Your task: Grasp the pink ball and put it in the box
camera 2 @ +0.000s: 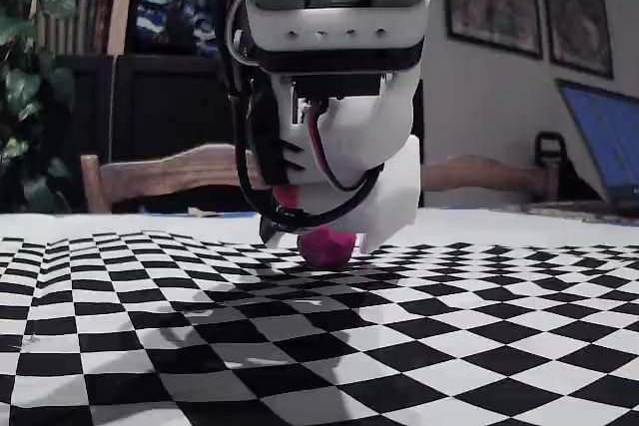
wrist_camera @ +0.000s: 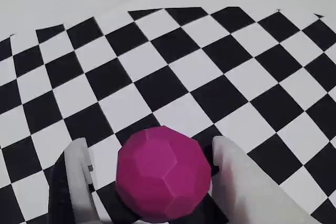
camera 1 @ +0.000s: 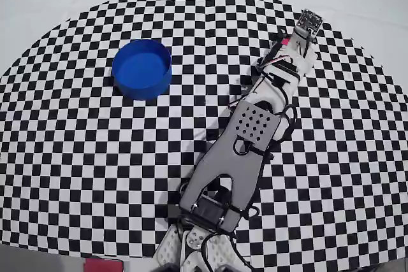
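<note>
The pink ball (wrist_camera: 163,174), a faceted magenta sphere, rests on the checkered cloth between my gripper's (wrist_camera: 149,142) two white fingers. The jaws stand open around it: the left finger (wrist_camera: 79,174) is a clear gap away, and the right finger (wrist_camera: 233,177) is close against the ball's side. In the fixed view the ball (camera 2: 326,246) sits on the cloth under the lowered gripper (camera 2: 321,238). From overhead the gripper (camera 1: 296,39) is at the far right of the cloth and covers the ball. The box (camera 1: 141,68), a round blue tub, stands far to the left, empty.
The arm (camera 1: 245,138) stretches from its base (camera 1: 204,234) at the near edge up to the right. The checkered cloth (camera 1: 95,157) ends in a curved edge just beyond the gripper. A chair back (camera 2: 160,175) and a laptop (camera 2: 604,137) stand behind the table.
</note>
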